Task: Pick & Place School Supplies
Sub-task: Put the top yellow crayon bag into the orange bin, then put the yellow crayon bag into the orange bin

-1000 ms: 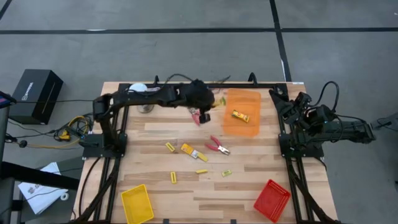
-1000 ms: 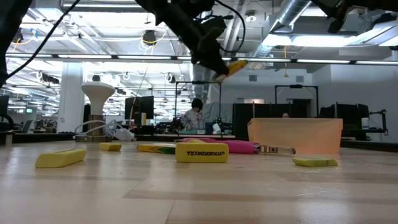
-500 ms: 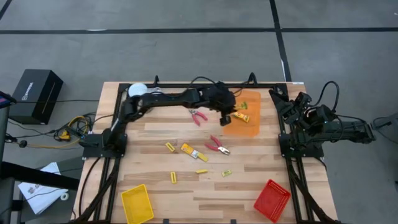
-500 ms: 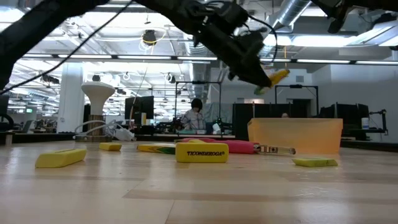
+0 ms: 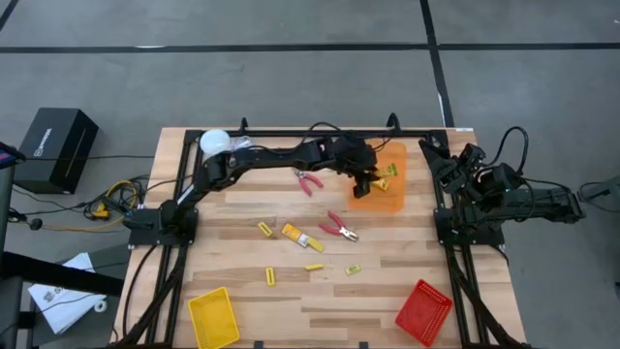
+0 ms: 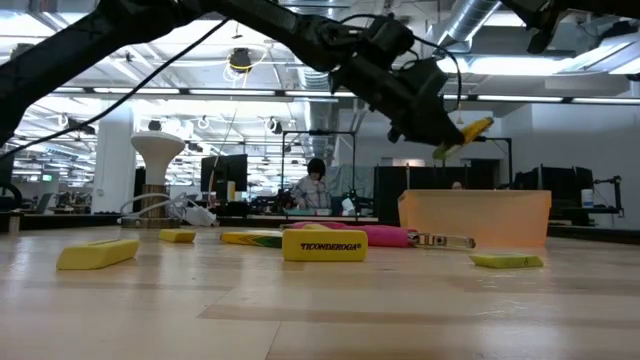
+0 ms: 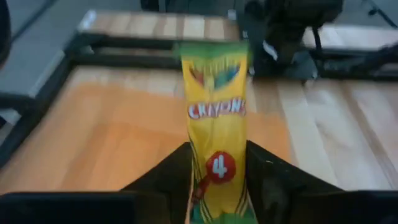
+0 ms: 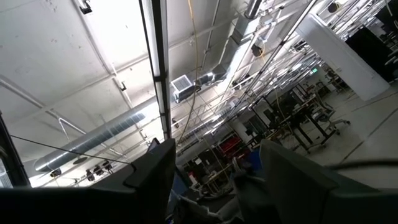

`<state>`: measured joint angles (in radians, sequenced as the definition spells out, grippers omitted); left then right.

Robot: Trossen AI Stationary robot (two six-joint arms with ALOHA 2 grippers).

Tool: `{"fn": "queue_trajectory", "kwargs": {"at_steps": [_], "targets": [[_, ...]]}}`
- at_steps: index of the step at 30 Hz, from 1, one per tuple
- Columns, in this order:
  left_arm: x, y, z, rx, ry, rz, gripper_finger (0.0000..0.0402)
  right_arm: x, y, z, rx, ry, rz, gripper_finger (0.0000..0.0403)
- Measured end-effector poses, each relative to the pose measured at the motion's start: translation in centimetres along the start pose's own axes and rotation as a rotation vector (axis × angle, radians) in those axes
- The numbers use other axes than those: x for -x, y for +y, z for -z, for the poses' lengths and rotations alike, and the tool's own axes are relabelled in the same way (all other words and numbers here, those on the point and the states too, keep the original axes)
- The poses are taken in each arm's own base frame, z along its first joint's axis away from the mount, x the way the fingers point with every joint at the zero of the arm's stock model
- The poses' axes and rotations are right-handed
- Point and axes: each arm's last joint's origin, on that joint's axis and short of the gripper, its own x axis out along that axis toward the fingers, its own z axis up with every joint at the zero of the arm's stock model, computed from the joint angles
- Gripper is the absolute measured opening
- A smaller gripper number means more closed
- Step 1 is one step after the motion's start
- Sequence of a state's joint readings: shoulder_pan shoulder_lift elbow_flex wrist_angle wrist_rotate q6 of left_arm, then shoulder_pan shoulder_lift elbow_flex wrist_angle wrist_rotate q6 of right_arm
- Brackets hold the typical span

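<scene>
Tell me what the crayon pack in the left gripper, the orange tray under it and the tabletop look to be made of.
Crayon pack: likely thin printed plastic film, smooth yellow and green faces with lettering and flat, flared ends; held in the left gripper.
Orange tray: probably translucent plastic; in the low view light passes through its wall.
Tabletop: wood, pale planks with visible seams and grain, satin rather than glossy.
</scene>
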<state>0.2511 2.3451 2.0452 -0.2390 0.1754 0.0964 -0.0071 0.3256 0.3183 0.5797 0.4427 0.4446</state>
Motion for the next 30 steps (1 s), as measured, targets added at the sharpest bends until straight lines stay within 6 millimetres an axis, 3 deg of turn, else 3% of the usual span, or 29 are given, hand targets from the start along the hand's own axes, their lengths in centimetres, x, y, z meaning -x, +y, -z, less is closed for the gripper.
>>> {"fn": "queue_trajectory", "kwargs": {"at_steps": [5,11,18,24,30], "targets": [[0.9,0.2,-0.8,-0.001,-0.019,-0.007,0.0172,0.0,0.0,0.0,0.0,0.0,0.0,0.0225],[2.1,0.1,-1.8,-0.004,-0.028,-0.009,0.0178,0.0,0.0,0.0,0.0,0.0,0.0,0.0225],[6.2,-1.7,-2.5,-0.131,0.177,0.043,0.0164,0.0,0.0,0.0,-0.001,-0.002,-0.002,0.0225],[9.1,-2.8,-0.6,-0.163,0.484,0.144,0.0161,0.0,0.0,0.0,-0.001,0.0,-0.007,0.0225],[8.4,-5.3,2.6,-0.212,0.655,0.232,0.0162,0.0,0.0,0.0,-0.001,0.0,-0.009,0.0225]]}}
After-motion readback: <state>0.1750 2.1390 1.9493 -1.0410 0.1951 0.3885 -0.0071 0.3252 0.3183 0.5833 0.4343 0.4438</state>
